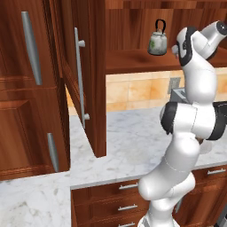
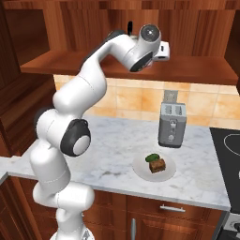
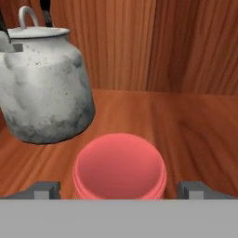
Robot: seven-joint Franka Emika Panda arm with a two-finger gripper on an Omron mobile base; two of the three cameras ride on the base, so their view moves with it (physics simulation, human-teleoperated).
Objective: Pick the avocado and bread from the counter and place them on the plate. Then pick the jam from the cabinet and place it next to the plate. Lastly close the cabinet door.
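Your gripper point(image 3: 119, 190) is wide open, holding nothing. In the hand view its two dark fingertips point(image 3: 42, 190) stand on each side of the jam point(image 3: 120, 167), and the little red pot sits right between them on the cabinet point(image 1: 133, 60) shelf. You have not squeezed it yet.

The kettle point(image 3: 44, 79) stands just beside the jam, a bit further back and to the left in the hand view. That is the main worry. If you push in crooked, the left fingertip could bump the kettle and slide it around. If you close too soon or too high, the tips may only pinch the rim and the pot could pop out and roll on the shelf. When you pull the jam out, a fast swing could knock the kettle over or drop the pot onto the counter point(image 2: 112, 140).

The cabinet door point(image 1: 88, 75) hangs open over the counter, so watch the arm near it.

Now count. One jam pot. One kettle. One plate point(image 2: 140, 169), with one avocado point(image 2: 152, 158) and one bread point(image 2: 158, 165) already on it. One toaster point(image 2: 172, 125) stands just behind the plate. One open door to shut last.
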